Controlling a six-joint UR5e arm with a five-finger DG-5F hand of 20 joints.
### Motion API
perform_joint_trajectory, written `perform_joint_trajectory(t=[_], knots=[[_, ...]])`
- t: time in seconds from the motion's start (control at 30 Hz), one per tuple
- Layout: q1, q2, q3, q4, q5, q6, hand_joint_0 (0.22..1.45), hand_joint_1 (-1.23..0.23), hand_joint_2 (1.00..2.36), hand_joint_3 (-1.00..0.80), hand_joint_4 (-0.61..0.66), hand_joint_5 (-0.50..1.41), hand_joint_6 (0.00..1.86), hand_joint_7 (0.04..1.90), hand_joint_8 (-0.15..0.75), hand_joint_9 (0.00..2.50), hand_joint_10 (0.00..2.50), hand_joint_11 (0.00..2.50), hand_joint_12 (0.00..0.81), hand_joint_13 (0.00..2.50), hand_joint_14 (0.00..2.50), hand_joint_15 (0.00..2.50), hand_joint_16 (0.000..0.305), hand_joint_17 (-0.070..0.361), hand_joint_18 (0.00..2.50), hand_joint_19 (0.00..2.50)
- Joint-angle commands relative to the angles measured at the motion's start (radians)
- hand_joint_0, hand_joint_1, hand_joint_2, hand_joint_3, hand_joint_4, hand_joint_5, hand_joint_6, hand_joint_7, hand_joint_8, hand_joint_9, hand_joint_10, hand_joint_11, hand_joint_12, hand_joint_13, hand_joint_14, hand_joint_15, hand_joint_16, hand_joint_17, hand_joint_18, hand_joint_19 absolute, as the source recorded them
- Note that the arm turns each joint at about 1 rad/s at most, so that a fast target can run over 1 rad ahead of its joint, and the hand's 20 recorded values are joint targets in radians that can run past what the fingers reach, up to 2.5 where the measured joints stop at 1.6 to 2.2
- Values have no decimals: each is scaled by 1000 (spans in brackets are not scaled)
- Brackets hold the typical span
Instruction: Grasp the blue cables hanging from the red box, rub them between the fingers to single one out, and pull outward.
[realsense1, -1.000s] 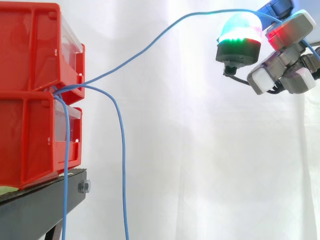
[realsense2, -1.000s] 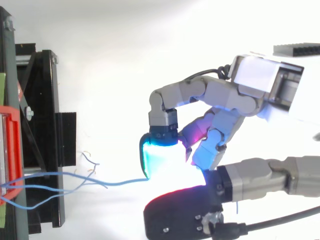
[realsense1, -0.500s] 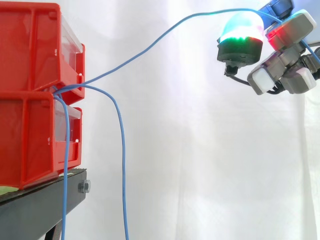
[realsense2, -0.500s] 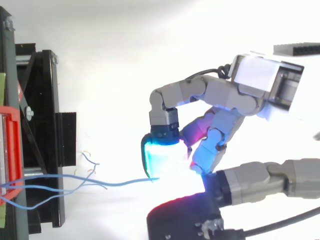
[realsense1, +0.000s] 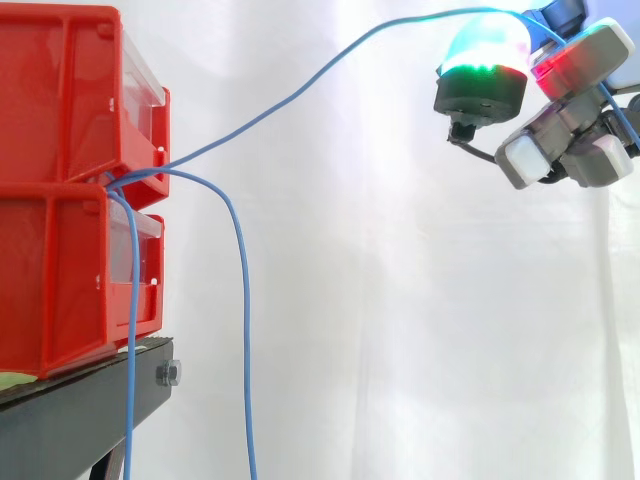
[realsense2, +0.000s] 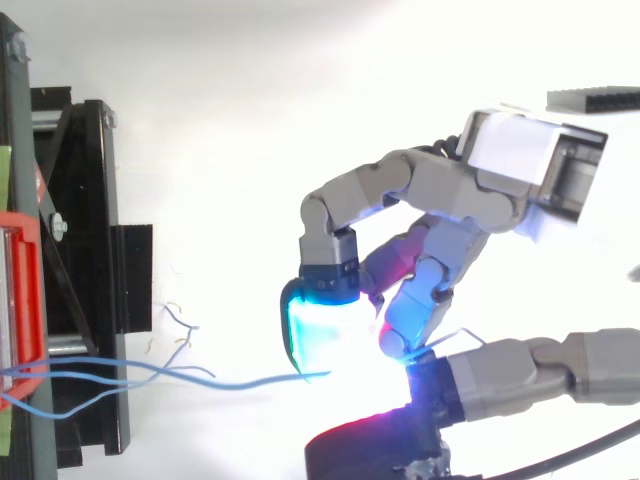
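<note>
Now the hand (realsense1: 560, 110) pinches one blue cable (realsense2: 270, 381) between curled, glowing pads (realsense1: 485, 50), high up and well away from the red bins (realsense1: 60, 120). The cable slants back to them, other cables (realsense1: 243, 330) dangling just beside, so I'd say pull along that line, away from the bins.

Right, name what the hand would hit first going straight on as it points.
Probably the upper red bin; the hand, pinching one blue cable, points leftward across open space.

Lab: white curtain (realsense1: 400, 300), black stand (realsense1: 70, 408)
</note>
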Motion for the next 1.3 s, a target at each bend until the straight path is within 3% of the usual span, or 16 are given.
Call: perform_joint_trajectory(t=[0.0,0.43,0.63,0.87,1.1,1.27], knots=[[0,1,1,0,0,1,571,-786,1014,-173,198,-84,834,1146,447,1361,19,934,465,975,14,467,66,149,1222,525],[2,0,1,0,0,5,581,-811,1010,-39,126,-70,857,1154,451,1408,18,911,489,1004,13,446,71,160,1285,471],[4,0,1,0,0,17,580,-816,1010,-30,120,-66,853,1157,438,1294,16,790,488,972,13,412,71,159,1270,453],[17,1,1,-8,0,108,575,-816,1010,-21,100,-63,850,1154,416,1003,10,470,487,971,12,340,70,158,1294,420],[30,0,1,-71,0,235,573,-815,1007,-15,96,-61,848,1160,411,925,10,385,499,992,9,324,71,160,1325,405],[37,0,-1,-72,0,241,574,-815,1007,-18,96,-61,848,1161,414,918,10,389,502,969,9,323,73,163,1318,401]])
